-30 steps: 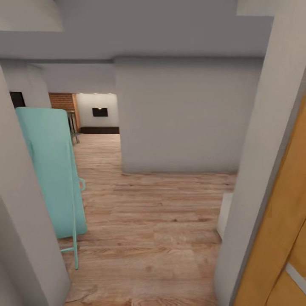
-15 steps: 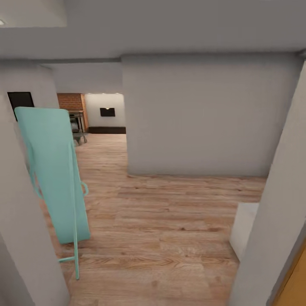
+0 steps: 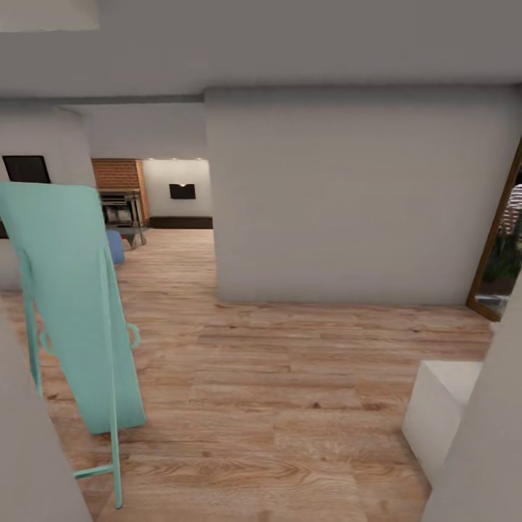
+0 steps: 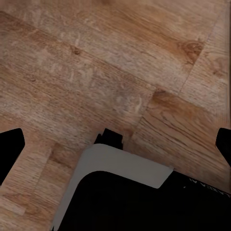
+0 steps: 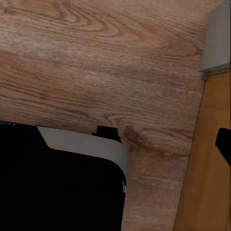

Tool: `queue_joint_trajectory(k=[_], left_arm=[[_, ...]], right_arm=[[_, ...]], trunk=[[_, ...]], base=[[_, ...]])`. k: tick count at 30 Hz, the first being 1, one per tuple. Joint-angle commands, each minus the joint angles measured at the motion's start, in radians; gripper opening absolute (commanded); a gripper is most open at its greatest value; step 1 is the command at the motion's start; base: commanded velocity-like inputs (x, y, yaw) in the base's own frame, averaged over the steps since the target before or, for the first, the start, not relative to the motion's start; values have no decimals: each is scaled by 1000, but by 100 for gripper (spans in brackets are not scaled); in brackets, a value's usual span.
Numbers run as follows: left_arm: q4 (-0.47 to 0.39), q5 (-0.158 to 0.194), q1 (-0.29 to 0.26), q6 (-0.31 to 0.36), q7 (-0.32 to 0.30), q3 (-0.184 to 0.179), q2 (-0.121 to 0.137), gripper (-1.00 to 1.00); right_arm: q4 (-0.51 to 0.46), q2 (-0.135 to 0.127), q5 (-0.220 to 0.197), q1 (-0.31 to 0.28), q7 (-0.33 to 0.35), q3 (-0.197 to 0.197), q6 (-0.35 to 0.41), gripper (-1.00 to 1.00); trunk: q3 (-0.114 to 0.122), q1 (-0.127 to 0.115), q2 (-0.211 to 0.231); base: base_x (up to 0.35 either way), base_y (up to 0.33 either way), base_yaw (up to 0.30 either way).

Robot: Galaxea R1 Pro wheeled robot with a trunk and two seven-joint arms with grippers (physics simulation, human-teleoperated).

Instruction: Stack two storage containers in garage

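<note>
The camera has swung since the earlier frame — the orange door has slid out of the head view and a glass door frame [image 3: 500, 239] now shows beside the grey wall [image 3: 348, 196]. A teal standing board [image 3: 72, 304] leans on the wood-plank flooring [image 3: 290, 391] well apart from that wall. The left gripper [image 4: 115, 144] hangs spread wide over planks, empty. The right gripper [image 5: 222, 144] is open and empty. No containers appear here.
</note>
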Motion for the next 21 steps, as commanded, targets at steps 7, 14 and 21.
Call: queue_joint_trajectory(k=[7, 14, 21], left_arm=[[1, 0, -1, -3, 1, 7, 0, 100], [1, -1, -1, 0, 0, 8, -1, 100], [1, -1, -1, 0, 0, 7, -1, 100]], right_arm=[[3, 0, -21, -1, -3, 6, -3, 100], [4, -1, -22, -1, -3, 4, -3, 100], [4, -1, -22, -1, -3, 4, -3, 100]], trunk=[[-1, 1, -1], [-1, 1, -1], [-1, 1, -1]], base=[[322, 0, 0], [322, 0, 0], [322, 0, 0]])
